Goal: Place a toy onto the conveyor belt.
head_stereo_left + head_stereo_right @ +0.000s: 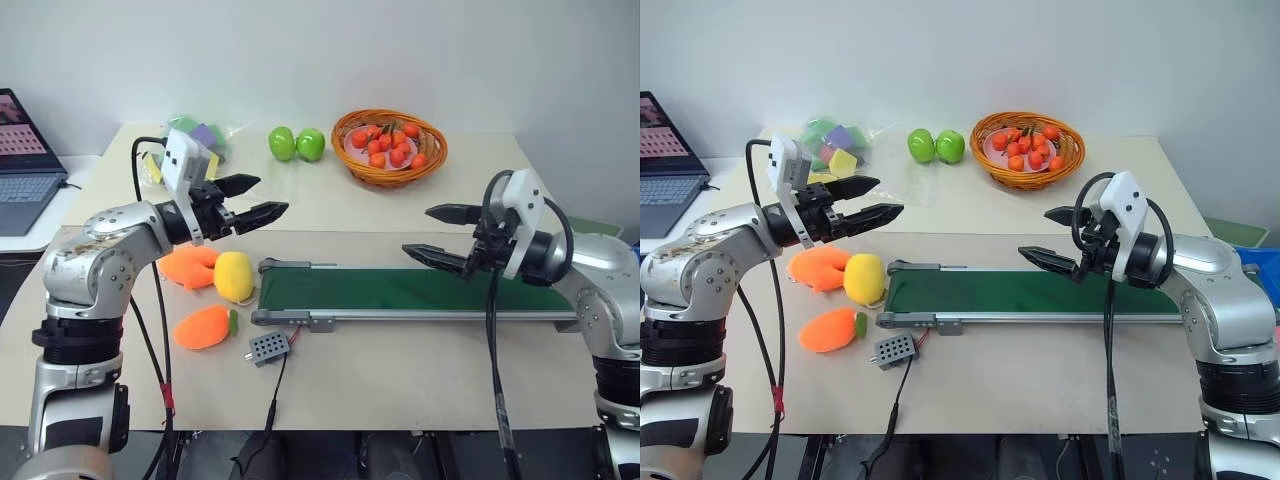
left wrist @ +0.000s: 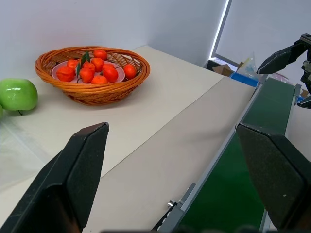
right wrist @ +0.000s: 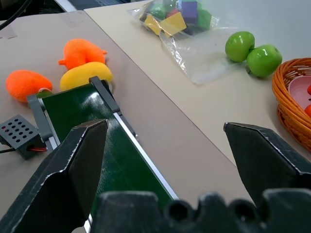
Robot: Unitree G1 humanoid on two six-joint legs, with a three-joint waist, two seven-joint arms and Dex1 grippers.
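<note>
A: Where is the toy now?
B: The toy [image 1: 203,327] lies on the bench [image 1: 400,370], just beside the left end of the conveyor belt [image 1: 420,290] and near the control box [image 1: 268,347].
A: And the pincers?
B: The left pincer [image 1: 252,199] is released, holding nothing, above the plush pile. The right pincer [image 1: 440,235] is released too, above the belt.
</note>
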